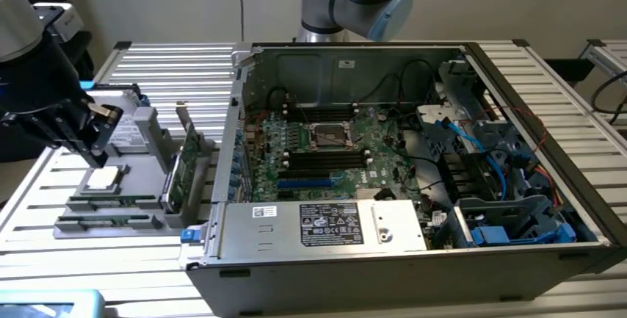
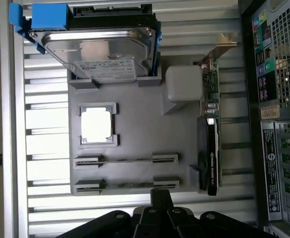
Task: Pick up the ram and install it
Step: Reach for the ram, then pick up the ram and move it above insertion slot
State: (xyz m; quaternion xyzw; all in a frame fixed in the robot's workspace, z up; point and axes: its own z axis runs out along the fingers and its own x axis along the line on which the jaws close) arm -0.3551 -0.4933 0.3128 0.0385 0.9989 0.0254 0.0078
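Gripper (image 2: 159, 199) is seen closest to the lens, jaws together, nothing clamped; it is hung over the grey holder tray (image 2: 135, 134), near the CPU (image 2: 96, 125). Two identical green sticks are parked on edge in the tray. The second stick (image 2: 127, 160) is just beside the CPU. The ram (image 2: 127, 185) is taken as the row one further from the CPU, nearest the fingertips, though which stick is meant can't be told for sure. Ram is judged light, stiff and thin but fragile: chips and contact edge shouldn't be squeezed or flexed. Best hold is judged to be across the flat faces at mid-length, on the exposed upper edge between the two end cradles. Long axis is laid parallel to the CPU's near edge and to the second stick, square to the expansion card (image 2: 209, 144) standing off to one side of the CPU. It looks roughly lined up with the memory slots (image 1: 324, 158) on the board. Contact edge is presumed down in the cradles.
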